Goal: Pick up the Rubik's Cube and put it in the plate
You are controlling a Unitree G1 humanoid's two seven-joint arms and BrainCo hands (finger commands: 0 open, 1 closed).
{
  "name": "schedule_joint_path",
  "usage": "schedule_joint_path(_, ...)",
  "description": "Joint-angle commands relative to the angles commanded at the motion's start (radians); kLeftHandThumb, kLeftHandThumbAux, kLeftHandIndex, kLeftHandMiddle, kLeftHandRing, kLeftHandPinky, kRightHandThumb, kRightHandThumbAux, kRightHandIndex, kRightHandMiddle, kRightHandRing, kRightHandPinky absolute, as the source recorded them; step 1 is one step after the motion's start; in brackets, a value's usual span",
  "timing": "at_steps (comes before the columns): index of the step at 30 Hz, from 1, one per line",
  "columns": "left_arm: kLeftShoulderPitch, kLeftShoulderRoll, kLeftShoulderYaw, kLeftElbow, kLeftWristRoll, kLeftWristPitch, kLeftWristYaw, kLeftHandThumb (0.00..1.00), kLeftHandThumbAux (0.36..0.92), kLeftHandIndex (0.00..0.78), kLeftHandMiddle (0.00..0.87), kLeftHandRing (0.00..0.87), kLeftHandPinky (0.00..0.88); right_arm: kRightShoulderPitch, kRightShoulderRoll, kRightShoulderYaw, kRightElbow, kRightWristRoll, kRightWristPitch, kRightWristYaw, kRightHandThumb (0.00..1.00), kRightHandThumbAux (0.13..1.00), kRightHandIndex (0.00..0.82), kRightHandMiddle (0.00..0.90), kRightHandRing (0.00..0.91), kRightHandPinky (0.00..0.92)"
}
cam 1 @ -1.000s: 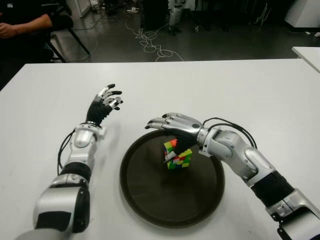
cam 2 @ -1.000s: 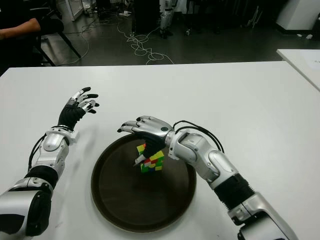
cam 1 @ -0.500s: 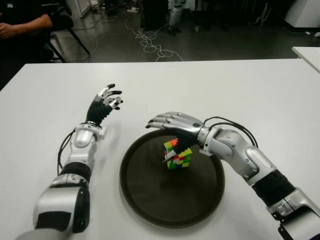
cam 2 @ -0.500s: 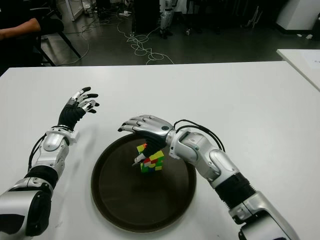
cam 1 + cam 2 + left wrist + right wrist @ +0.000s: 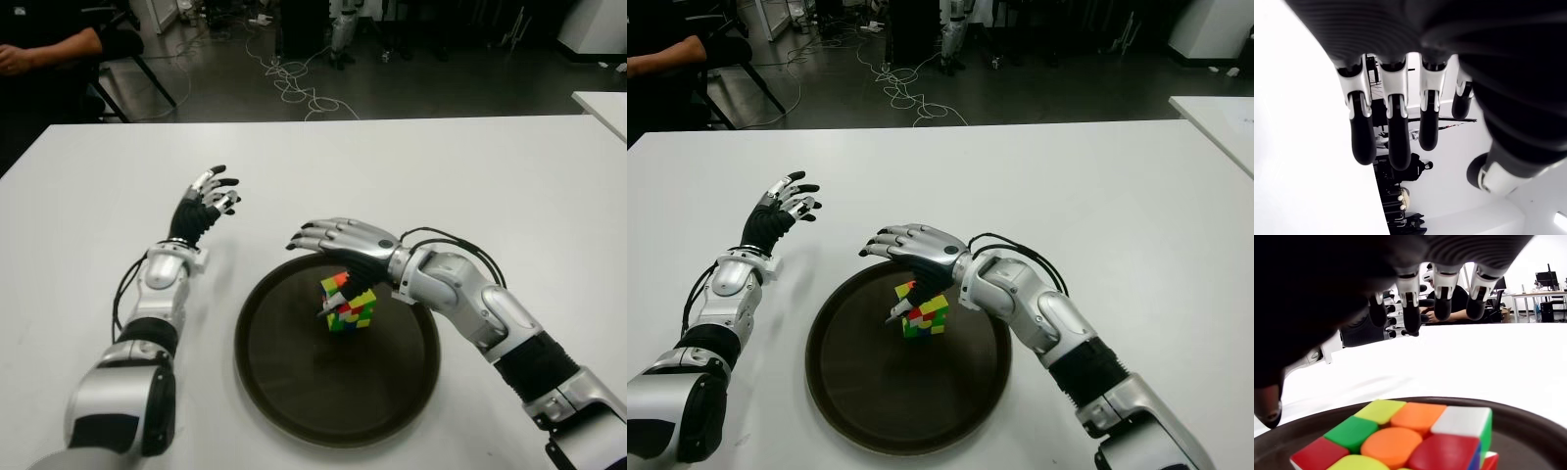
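Eye views: the Rubik's Cube (image 5: pixel 349 303) stands inside the dark plate (image 5: pixel 294 392), a little toward twelve o'clock of the plate's centre. The right hand (image 5: pixel 343 245) is above it, over the plate's twelve o'clock rim, palm down with fingers extended and apart. The thumb reaches down close to the cube's nine o'clock side; whether it touches cannot be told. The left hand (image 5: pixel 204 204) shows over the white table (image 5: pixel 490 176) at about ten o'clock from the plate, well apart from it, fingers spread and holding nothing. A person's arm (image 5: pixel 44 47) shows at the far left beyond the table.

Left wrist view: the left hand's fingers (image 5: pixel 1393 132) hang straight and separated, nothing between them.

Right wrist view: the cube's top face lies below the palm, clear of the fingertips (image 5: pixel 1410 318), which are held apart above it. No grasp is evident.

Assessment: the cube appears placed and the step in hand is withdrawal. Recommended practice: draw the thumb away first, lift the hand straight up before moving off, and avoid brushing the cube or the rim.
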Motion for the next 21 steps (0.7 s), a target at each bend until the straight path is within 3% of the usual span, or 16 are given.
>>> schedule_joint_path(5,0.000,-0.001,0.002,0.002,-0.006,-0.003,-0.010,0.455,0.643,0.144,0.258,0.319,0.378,-0.011,-0.014,-0.033,-0.003,0.017,0.006,-0.010,0.002,0.468,0.000,0.000,0.000,0.000)
schedule_joint_path(10,0.000,-0.001,0.003,0.004,-0.008,-0.021,-0.022,0.450,0.632,0.150,0.268,0.334,0.401,-0.053,-0.054,-0.108,0.017,0.058,0.013,-0.019,0.000,0.461,0.000,0.000,0.000,0.000)
schedule_joint_path(17,-0.005,-0.007,0.012,0.009,-0.021,-0.022,-0.032,0.450,0.642,0.156,0.295,0.378,0.428,-0.095,-0.086,-0.176,0.158,0.048,0.011,-0.156,0.000,0.444,0.000,0.000,0.000,0.000)
schedule_joint_path(21,-0.005,-0.009,0.016,0.007,-0.026,-0.016,-0.033,0.458,0.651,0.152,0.290,0.388,0.437,-0.147,-0.076,-0.182,0.283,0.030,0.027,-0.251,0.000,0.443,0.000,0.000,0.000,0.000)
